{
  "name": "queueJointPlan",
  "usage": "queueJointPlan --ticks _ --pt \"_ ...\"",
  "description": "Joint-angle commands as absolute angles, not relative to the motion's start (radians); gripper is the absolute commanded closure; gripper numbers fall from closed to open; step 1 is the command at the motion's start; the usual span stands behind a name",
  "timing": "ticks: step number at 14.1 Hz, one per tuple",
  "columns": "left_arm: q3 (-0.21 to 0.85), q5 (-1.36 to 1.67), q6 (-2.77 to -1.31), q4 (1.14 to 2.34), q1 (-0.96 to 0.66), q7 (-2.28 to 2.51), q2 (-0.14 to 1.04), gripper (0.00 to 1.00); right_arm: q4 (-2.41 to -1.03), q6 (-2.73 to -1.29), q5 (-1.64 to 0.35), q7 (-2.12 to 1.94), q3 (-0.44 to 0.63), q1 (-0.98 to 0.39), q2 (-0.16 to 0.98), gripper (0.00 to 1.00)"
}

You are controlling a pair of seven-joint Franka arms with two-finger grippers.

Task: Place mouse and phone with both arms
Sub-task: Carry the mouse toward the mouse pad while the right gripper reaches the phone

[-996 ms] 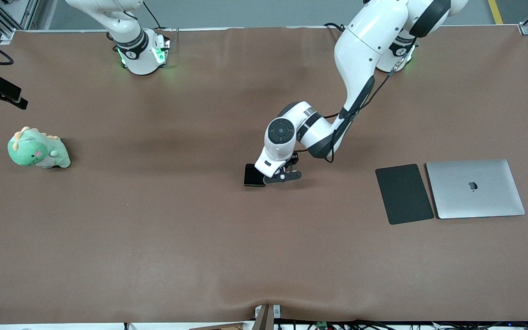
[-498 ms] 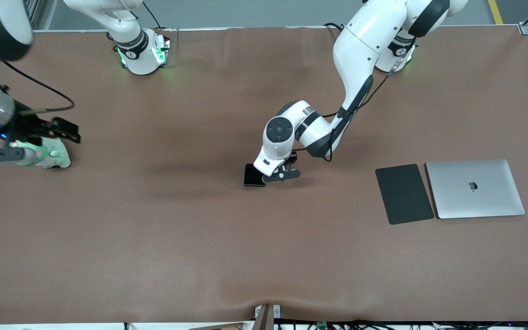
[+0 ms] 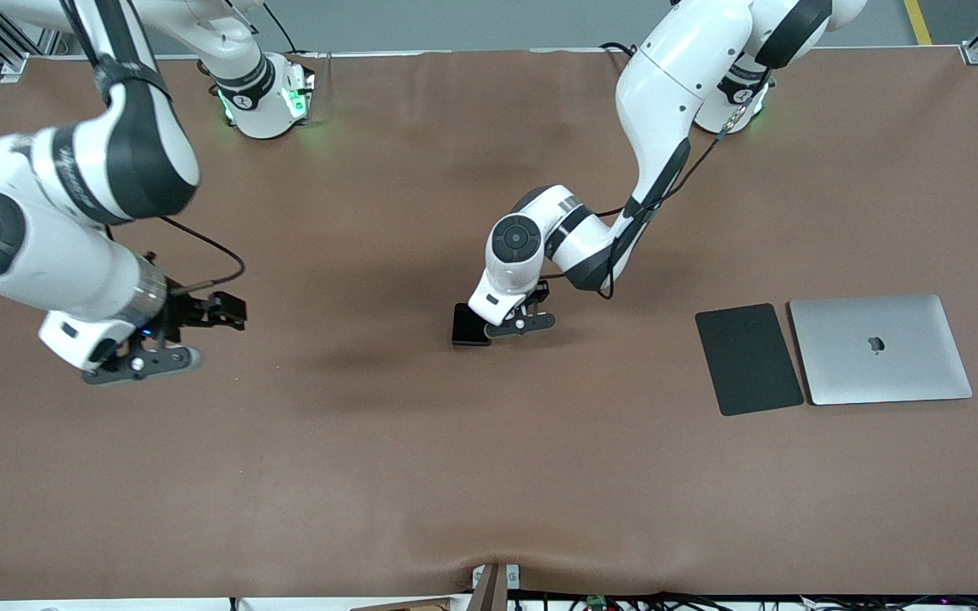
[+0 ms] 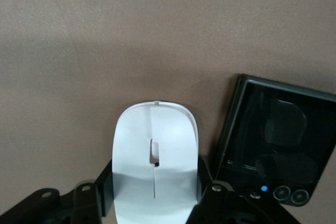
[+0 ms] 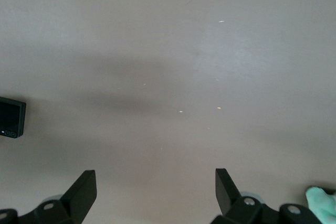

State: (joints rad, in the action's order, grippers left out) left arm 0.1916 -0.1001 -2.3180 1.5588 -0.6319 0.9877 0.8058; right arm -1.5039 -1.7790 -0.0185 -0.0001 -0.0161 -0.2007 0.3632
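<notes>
The white mouse (image 4: 155, 156) sits between the fingers of my left gripper (image 4: 155, 195), which press on both its sides low at the table's middle. In the front view the left gripper (image 3: 513, 325) hides the mouse. The black folded phone (image 3: 469, 325) lies on the table right beside the mouse, toward the right arm's end; it also shows in the left wrist view (image 4: 273, 145). My right gripper (image 3: 139, 361) hangs open and empty over bare table toward the right arm's end, and its view (image 5: 155, 192) shows the phone (image 5: 11, 117) far off.
A matte-black pad (image 3: 748, 359) and a closed silver laptop (image 3: 879, 349) lie side by side toward the left arm's end. A green plush toy (image 5: 321, 200) shows at the edge of the right wrist view; the right arm hides it in the front view.
The right arm has swung in from the table's end, passed over the green toy and moved toward the middle. The left gripper has barely shifted beside the phone.
</notes>
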Motion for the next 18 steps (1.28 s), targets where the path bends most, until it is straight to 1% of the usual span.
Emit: queueJointPlan --ticks 1,3,5,6,8,11,14,18 --pt "0.183 -0.150 -2.255 1.557 -0.621 1.019 0.755 0.57 -1.479 -1.769 -0.024 -0.023 -0.012 -0.247 0.436 0.00" --pt "0.183 -0.153 -2.224 1.557 -0.591 1.011 0.712 0.57 -1.482 -1.770 -0.034 -0.029 -0.011 -0.250 0.446 0.00" --pt "0.184 -0.153 -2.209 1.559 -0.539 0.971 0.669 0.56 -1.477 -1.781 -0.035 -0.031 -0.011 -0.244 0.500 0.00" --pt "0.184 -0.153 -2.195 1.562 -0.516 0.944 0.645 0.56 -1.479 -1.792 -0.035 -0.031 -0.011 -0.242 0.509 0.00" --pt "0.184 -0.153 -2.139 1.563 -0.467 0.890 0.605 0.57 -1.482 -1.879 -0.041 -0.019 -0.012 -0.264 0.517 0.00" --pt "0.186 -0.153 -2.066 1.571 -0.381 0.771 0.552 0.57 -1.480 -1.931 -0.101 0.061 -0.011 -0.333 0.546 0.00" --pt "0.186 -0.153 -2.062 1.633 -0.270 0.620 0.505 0.57 -1.479 -2.006 -0.095 0.195 -0.011 -0.411 0.583 0.00" --pt "0.187 -0.153 -2.071 1.681 -0.111 0.430 0.491 0.57 -1.476 -2.106 -0.101 0.371 -0.011 -0.472 0.656 0.00"
